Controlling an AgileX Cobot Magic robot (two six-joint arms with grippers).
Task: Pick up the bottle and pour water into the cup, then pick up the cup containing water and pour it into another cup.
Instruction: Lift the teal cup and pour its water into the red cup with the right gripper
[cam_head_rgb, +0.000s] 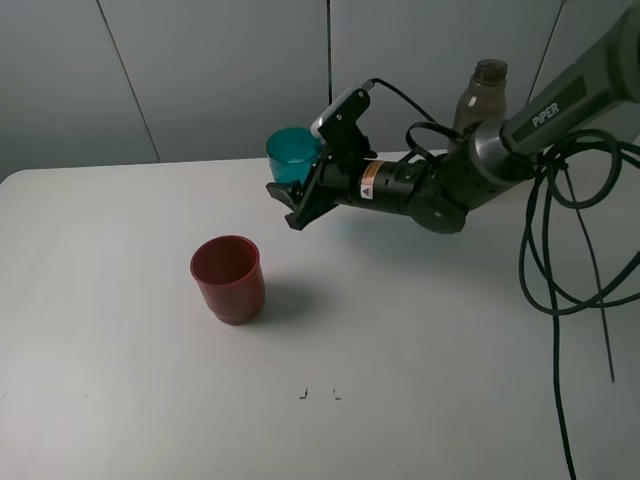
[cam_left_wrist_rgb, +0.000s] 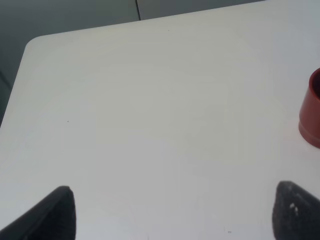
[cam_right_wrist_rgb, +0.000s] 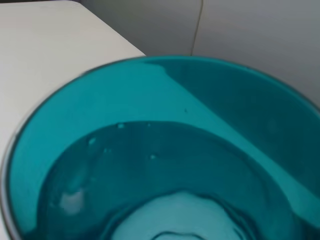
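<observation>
Exterior high: we see right gripper (cam_head_rgb: 292, 195) clamped on teal cup (cam_head_rgb: 292, 150), held in air, upper centre. Water inside per right wrist, so bottle pour looks done; bottle (cam_head_rgb: 484, 95) upper right. Remaining: pour into red cup (cam_head_rgb: 228, 278), left of centre. Left gripper (cam_left_wrist_rgb: 175, 212) spread, empty.

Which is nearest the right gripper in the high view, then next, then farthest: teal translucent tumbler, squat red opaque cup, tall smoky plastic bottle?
1. Teal translucent tumbler: held in the right gripper.
2. Squat red opaque cup: on the table, front-left.
3. Tall smoky plastic bottle: back right, behind the arm.
</observation>
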